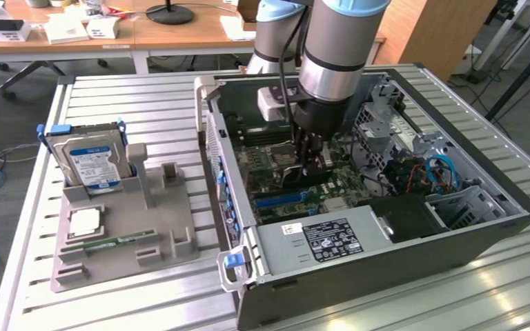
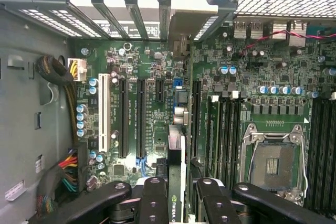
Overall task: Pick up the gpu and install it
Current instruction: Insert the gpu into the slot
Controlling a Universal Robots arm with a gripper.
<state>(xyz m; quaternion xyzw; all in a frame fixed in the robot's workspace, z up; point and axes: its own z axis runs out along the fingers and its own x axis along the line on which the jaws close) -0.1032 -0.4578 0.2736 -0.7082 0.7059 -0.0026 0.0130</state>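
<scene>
Exterior view
Arm [image 1: 334,48]: reaches down from above into the open computer case [image 1: 486,227], which lies on the slatted metal surface [image 1: 136,103].
Claw [image 1: 309,162]: low inside the case, just over the motherboard [image 1: 275,172].
Rack [image 1: 154,234]: grey, beside the case towards the exterior view's left. It carries an upright hard drive [image 1: 90,162] with a blue label and a flat green memory stick [image 1: 108,244].

Wrist view
Claw [image 2: 176,195]: clenched on the gpu [image 2: 175,156], with black fingers [image 2: 152,203] on both sides of it.
Gpu: seen edge-on, with a green strip along its edge. It sits over the motherboard [image 2: 157,66] between two long dark slots [image 2: 139,116]. Whether it touches the board cannot be told.
Processor socket [image 2: 273,163]: open and well apart from the card.
</scene>
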